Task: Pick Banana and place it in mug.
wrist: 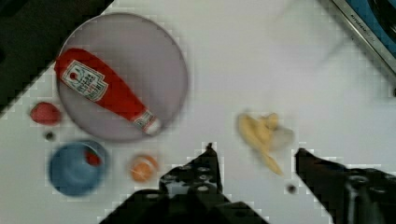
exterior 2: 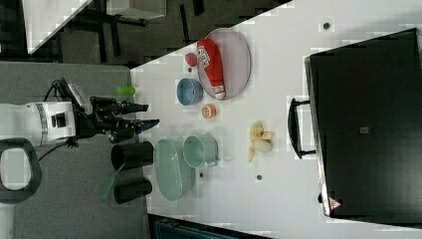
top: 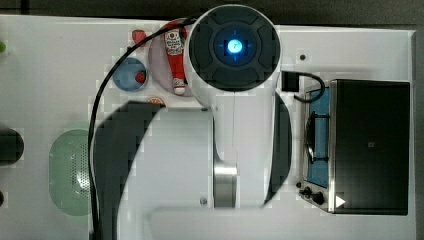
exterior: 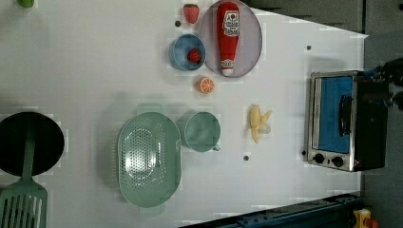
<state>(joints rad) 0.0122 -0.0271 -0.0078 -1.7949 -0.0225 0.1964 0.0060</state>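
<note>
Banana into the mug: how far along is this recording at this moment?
Nothing looks done yet. The banana lies on the white table, apart from the teal mug, which looks empty in the left view. In hand: the gripper is open and holds nothing, with the banana between its fingers in the wrist view; the right view shows it well off the table. Left: descend, grasp the banana, carry it to the mug and release.

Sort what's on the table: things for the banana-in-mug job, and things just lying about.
Job: banana, mug, open gripper.

Lying about: basket, ketchup bottle on plate, bowl, orange slice, strawberry, toaster oven.
</note>
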